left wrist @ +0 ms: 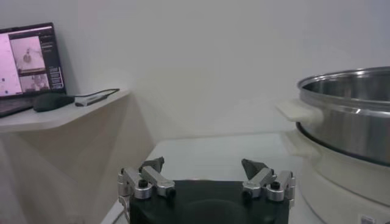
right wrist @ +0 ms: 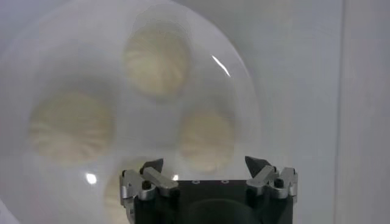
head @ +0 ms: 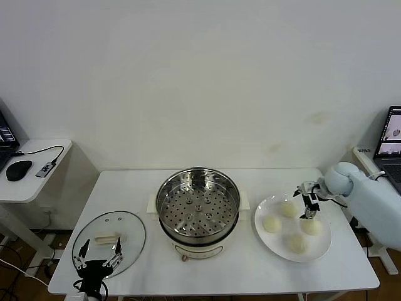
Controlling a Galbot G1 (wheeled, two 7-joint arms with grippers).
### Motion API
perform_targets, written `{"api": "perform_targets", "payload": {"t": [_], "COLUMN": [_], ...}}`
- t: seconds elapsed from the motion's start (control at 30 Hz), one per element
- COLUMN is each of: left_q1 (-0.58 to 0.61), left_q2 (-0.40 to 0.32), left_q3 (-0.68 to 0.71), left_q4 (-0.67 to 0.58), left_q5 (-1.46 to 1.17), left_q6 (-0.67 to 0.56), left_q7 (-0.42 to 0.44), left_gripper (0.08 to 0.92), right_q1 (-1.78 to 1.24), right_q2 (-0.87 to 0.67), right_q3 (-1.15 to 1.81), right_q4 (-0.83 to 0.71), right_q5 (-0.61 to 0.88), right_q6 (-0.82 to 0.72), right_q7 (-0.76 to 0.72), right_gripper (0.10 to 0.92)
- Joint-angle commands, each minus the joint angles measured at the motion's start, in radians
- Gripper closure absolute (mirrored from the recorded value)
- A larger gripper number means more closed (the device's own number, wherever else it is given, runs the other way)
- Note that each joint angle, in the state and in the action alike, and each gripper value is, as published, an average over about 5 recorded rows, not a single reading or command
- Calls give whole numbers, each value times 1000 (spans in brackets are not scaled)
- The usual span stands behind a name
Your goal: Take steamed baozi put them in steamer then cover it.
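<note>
Four steamed baozi (head: 271, 224) lie on a round white plate (head: 262, 210), just to the right of the steamer (head: 198, 210). They are small, smooth, cream-white buns with faint pleats, set in a loose ring and a little apart from one another. The steamer is a shiny stainless-steel pot on a cream-white base, standing at the middle of the white table (head: 351, 263). Its perforated tray shows bare inside and its top is uncovered.

The right gripper (head: 307, 208) hangs over the far right part of the plate, to the right of the steamer. Its jaws are spread wide and hold nothing. In the right wrist view the buns lie below the right gripper (right wrist: 207, 167), one of them roughly under the gap between the fingers, with no contact visible.

The left gripper (head: 97, 260) sits at the near left edge of the table, left of the steamer, over the near rim of the glass lid (head: 128, 229). Its jaws are also fully parted and empty. The lid lies flat, cream handle up, just left of the steamer.

Further left of the steamer, a small side desk (head: 31, 188) carries a computer mouse (head: 19, 169) and a cable. A laptop (head: 390, 141) stands at the far right.
</note>
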Motion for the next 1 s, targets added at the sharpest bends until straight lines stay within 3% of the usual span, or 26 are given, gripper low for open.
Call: {"api": "perform_targets", "payload": {"t": [0.03,0.5,0.83,1.0], "left_q1": [-7,-13,-14,-13], "left_q2": [0,-5,-6,-5], "left_q3": [-2,0,-3,-5], "left_q4": [5,8,5,6], "left_q5": [3,9,7,3], "left_q6": [-1,-1,-1,0], "left_q7": [-3,-5,-7,-8], "left_gripper": [177,177,177,177], "right_q1": [25,-1,4,18], "right_q2": [56,101,84,43], "right_q3": [-39,-4,-12,-23], "right_q4": [-71,-103,-79,-22], "right_q5": [-16,-43,-43,-17], "right_q6": [-1,-13,-20,-28], "right_q7": [6,33,29,23], "right_gripper": [203,224,387,428]}}
